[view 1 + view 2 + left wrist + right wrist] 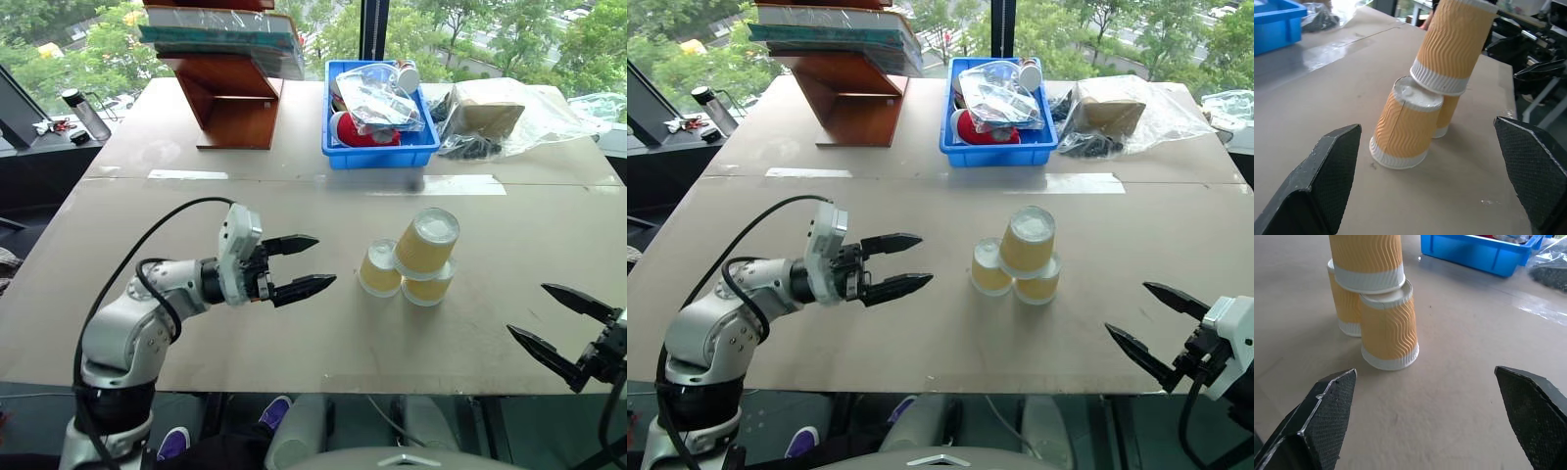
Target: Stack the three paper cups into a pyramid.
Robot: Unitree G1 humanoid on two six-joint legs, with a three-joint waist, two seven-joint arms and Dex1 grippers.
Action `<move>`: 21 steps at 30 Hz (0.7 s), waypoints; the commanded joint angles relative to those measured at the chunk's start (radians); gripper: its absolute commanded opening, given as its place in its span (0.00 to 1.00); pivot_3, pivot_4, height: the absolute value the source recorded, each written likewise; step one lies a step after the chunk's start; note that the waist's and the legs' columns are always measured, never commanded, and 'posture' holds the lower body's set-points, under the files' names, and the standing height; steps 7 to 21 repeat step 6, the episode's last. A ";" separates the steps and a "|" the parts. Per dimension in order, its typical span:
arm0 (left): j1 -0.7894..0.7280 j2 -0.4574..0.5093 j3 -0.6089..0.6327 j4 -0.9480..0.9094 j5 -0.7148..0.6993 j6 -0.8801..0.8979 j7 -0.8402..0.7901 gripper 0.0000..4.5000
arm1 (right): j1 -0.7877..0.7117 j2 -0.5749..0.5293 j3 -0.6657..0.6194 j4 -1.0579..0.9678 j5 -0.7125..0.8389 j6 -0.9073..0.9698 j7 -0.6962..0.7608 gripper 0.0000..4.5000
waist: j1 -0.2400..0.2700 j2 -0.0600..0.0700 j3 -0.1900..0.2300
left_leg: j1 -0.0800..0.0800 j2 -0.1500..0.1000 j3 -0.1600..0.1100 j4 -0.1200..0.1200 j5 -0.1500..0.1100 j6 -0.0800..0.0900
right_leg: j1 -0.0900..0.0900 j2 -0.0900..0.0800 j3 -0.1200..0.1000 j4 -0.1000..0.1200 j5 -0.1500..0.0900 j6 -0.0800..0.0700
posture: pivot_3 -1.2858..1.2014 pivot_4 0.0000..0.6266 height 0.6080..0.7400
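Three yellow ribbed paper cups stand upside down mid-table as a pyramid: a left base cup, a right base cup, and a top cup resting across both, leaning a little. My left gripper hovers open a short way left of the cups, pointing at them, with nothing between its fingers. My right gripper is open near the table's front right edge, well clear of the cups. The wrist views show the stack, with the top cup and a base cup, ahead of wide-spread fingers.
A blue bin full of clutter sits at the back centre, a clear plastic bag with a brown item to its right. A wooden stand holding books is back left. A strip of tape runs along the table seam.
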 commanded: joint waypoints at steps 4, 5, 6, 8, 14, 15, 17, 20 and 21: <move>0.172 0.003 0.070 -0.024 0.037 -0.125 0.055 0.99 | 0.000 -0.034 -0.064 0.067 -0.008 -0.031 0.056 1.00 | 0.006 0.001 -0.001 | 0.001 0.000 0.001 -0.001 0.000 0.000 | 0.000 0.000 0.000 0.000 0.000 0.000 | 0.52 0.24 1.00; 0.197 0.009 0.071 -0.027 0.030 -0.130 0.046 0.99 | -0.005 -0.043 -0.065 0.082 -0.006 -0.026 0.063 1.00 | 0.007 0.001 -0.001 | 0.001 0.000 0.001 -0.001 0.000 0.000 | 0.000 0.000 0.001 0.000 0.000 0.000 | 0.52 0.24 1.00; 0.221 0.016 0.072 -0.034 0.023 -0.130 0.040 0.99 | -0.007 -0.048 -0.064 0.092 -0.005 -0.023 0.068 1.00 | 0.007 0.001 -0.001 | 0.001 0.000 0.001 -0.001 0.000 0.000 | 0.000 0.000 0.001 0.000 0.000 0.000 | 0.52 0.24 1.00; 0.221 0.016 0.072 -0.034 0.023 -0.130 0.040 0.99 | -0.007 -0.048 -0.064 0.092 -0.005 -0.023 0.068 1.00 | 0.007 0.001 -0.001 | 0.001 0.000 0.001 -0.001 0.000 0.000 | 0.000 0.000 0.001 0.000 0.000 0.000 | 0.52 0.24 1.00; 0.221 0.016 0.072 -0.034 0.023 -0.130 0.040 0.99 | -0.007 -0.048 -0.064 0.092 -0.005 -0.023 0.068 1.00 | 0.007 0.001 -0.001 | 0.001 0.000 0.001 -0.001 0.000 0.000 | 0.000 0.000 0.001 0.000 0.000 0.000 | 0.52 0.24 1.00; 0.221 0.016 0.072 -0.034 0.023 -0.130 0.040 0.99 | -0.007 -0.048 -0.064 0.092 -0.005 -0.023 0.068 1.00 | 0.007 0.001 -0.001 | 0.001 0.000 0.001 -0.001 0.000 0.000 | 0.000 0.000 0.001 0.000 0.000 0.000 | 0.52 0.24 1.00; 0.221 0.016 0.072 -0.034 0.023 -0.130 0.040 0.99 | -0.007 -0.048 -0.064 0.092 -0.005 -0.023 0.068 1.00 | 0.007 0.001 -0.001 | 0.001 0.000 0.001 -0.001 0.000 0.000 | 0.000 0.000 0.001 0.000 0.000 0.000 | 0.52 0.24 1.00; 0.221 0.016 0.072 -0.034 0.023 -0.130 0.040 0.99 | -0.007 -0.048 -0.064 0.092 -0.005 -0.023 0.068 1.00 | 0.007 0.001 -0.001 | 0.001 0.000 0.001 -0.001 0.000 0.000 | 0.000 0.000 0.001 0.000 0.000 0.000 | 0.52 0.24 1.00; 0.221 0.016 0.072 -0.034 0.023 -0.130 0.040 0.99 | -0.007 -0.048 -0.064 0.092 -0.005 -0.023 0.068 1.00 | 0.007 0.001 -0.001 | 0.001 0.000 0.001 -0.001 0.000 0.000 | 0.000 0.000 0.001 0.000 0.000 0.000 | 0.52 0.24 1.00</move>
